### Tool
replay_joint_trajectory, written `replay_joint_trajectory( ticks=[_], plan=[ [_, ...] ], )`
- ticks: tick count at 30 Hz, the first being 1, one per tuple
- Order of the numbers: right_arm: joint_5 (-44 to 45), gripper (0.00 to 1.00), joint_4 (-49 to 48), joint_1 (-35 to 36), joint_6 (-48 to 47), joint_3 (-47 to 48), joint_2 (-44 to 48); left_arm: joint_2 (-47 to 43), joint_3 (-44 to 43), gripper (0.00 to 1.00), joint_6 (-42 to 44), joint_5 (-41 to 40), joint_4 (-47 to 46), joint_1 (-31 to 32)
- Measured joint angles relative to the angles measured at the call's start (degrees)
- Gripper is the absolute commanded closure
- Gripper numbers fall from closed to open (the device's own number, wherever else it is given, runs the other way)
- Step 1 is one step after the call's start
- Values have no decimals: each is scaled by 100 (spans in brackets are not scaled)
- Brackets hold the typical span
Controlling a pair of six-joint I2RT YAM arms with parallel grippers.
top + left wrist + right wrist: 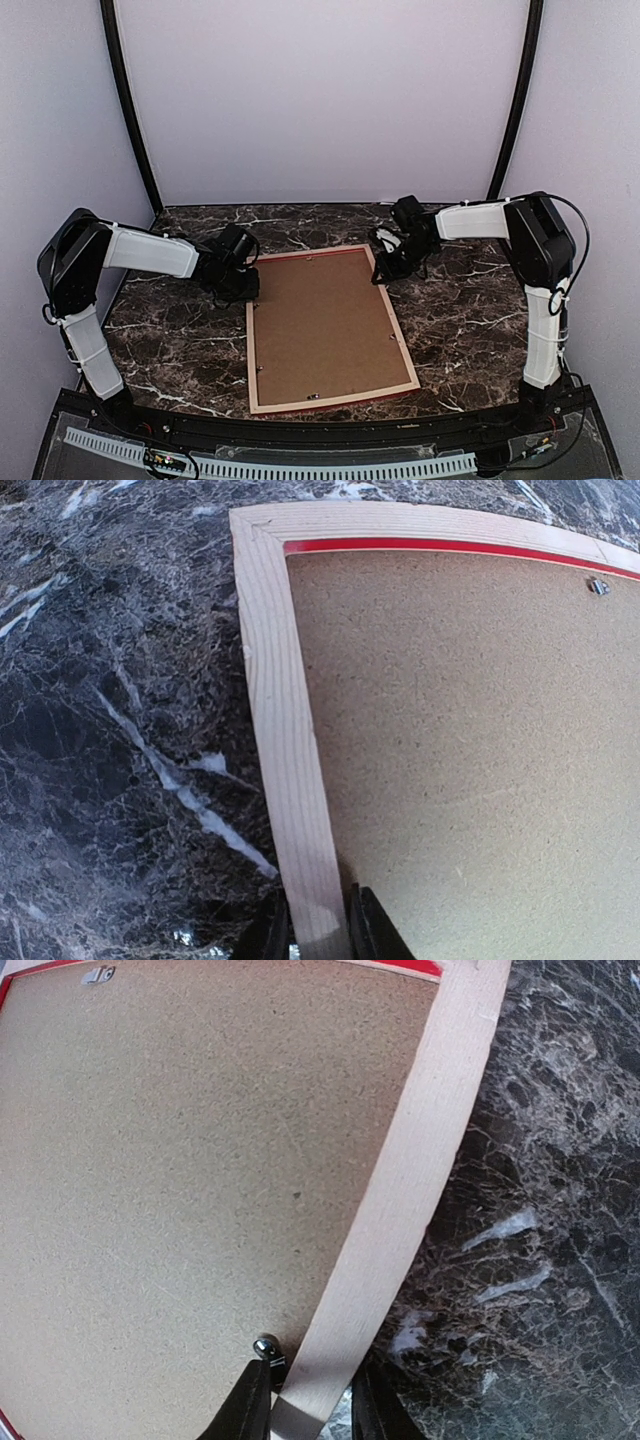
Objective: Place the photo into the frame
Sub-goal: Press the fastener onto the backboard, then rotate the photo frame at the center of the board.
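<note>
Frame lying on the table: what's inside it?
A plain brown backing board fills the frame, small metal tabs at its edge. Anything under the board is covered; no picture shows.

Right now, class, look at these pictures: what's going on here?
The frame lies face down on the marble table, its brown backing board fitted in. The left gripper grips the left rail and the right gripper straddles the right rail, both near the far end. The photo is not in sight.

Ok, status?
Left fingers astride left frame rail, right fingers astride right rail; grip unclear. Frame face down, backing board in. Photo unseen.
</note>
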State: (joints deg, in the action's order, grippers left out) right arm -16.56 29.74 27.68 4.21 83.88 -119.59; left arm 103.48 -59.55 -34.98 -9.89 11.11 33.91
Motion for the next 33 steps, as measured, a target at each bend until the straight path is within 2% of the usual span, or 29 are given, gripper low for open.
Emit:
replay_joint_trajectory(
  ticks=[5, 13, 17, 28, 33],
  plan=[
    [-162, 55, 13, -90, 31, 0, 0, 0, 0, 78, 0, 0, -13, 0],
    [-396, 45, -2, -273, 149, 0, 2, 0, 0, 77, 2, 0, -15, 0],
    [-424, 43, -85, -319, 258, -166, 136, 0, 0, 75, 7, -2, -15, -2],
    [-258, 42, -407, -98, 730, -1447, 1322, -4, 2, 68, 7, -20, -11, -7],
    [2, 44, -470, 304, 929, -1834, 1414, -31, 2, 56, 24, -17, -11, -7]
  ],
)
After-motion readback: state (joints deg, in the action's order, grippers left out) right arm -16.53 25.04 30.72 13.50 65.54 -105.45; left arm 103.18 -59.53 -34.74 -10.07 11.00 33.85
